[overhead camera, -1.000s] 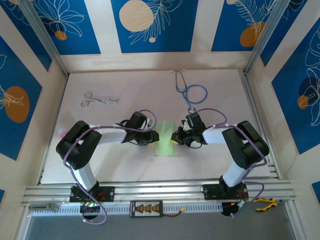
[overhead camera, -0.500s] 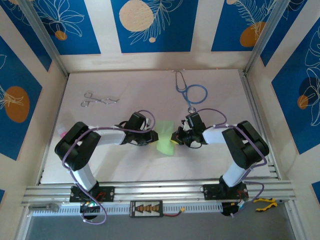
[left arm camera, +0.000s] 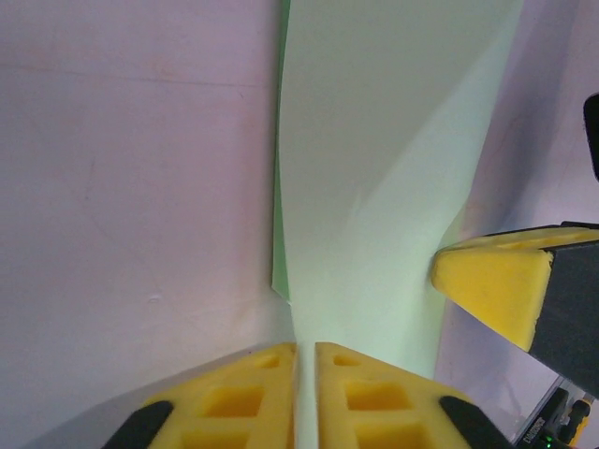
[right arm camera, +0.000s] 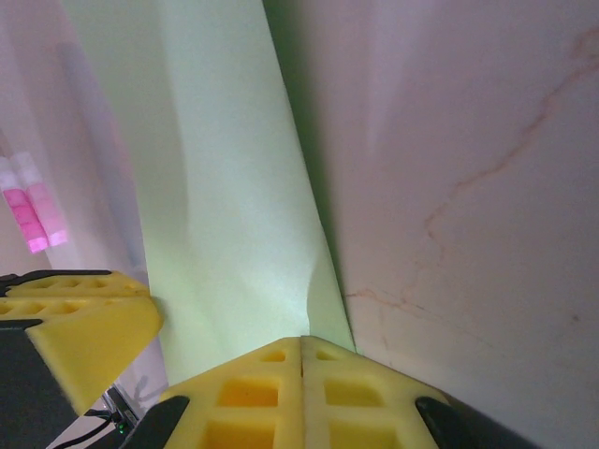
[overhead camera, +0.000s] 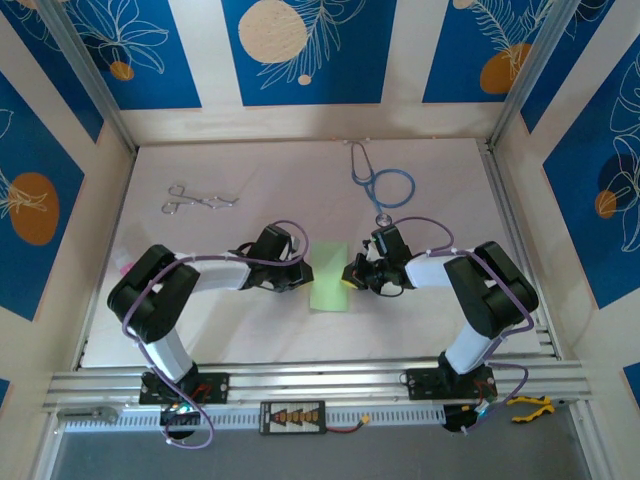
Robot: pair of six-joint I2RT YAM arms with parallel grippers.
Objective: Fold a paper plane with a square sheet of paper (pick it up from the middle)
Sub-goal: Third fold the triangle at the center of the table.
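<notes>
The square sheet of paper (overhead camera: 328, 277) sits near the middle of the bench (overhead camera: 270, 180), a little toward its near edge. From above it shows as a narrow strip, about half a square, so it seems doubled over along its length. In the left wrist view a darker green edge peeks out beneath the top layer, which fits two layers.

The left gripper (overhead camera: 307, 273) is closing on the strip's left long edge, its yellow pads still a little apart. The right gripper (overhead camera: 350, 273) is pinched closed on the opposite long edge, where the paper runs straight into its pads. The sheet bows slightly between the two.

I judge this to be the centre-fold step, early in the task, since no corners are turned in and nothing looks like a dart yet. The next move calls for laying the strip flat and firming the crease — one gripper holding while the other lets go and presses. Thin paper like this would buckle or tear under uneven pull. The stethoscope (overhead camera: 385, 185) and forceps (overhead camera: 200, 200) lie well apart, toward the far edge.
</notes>
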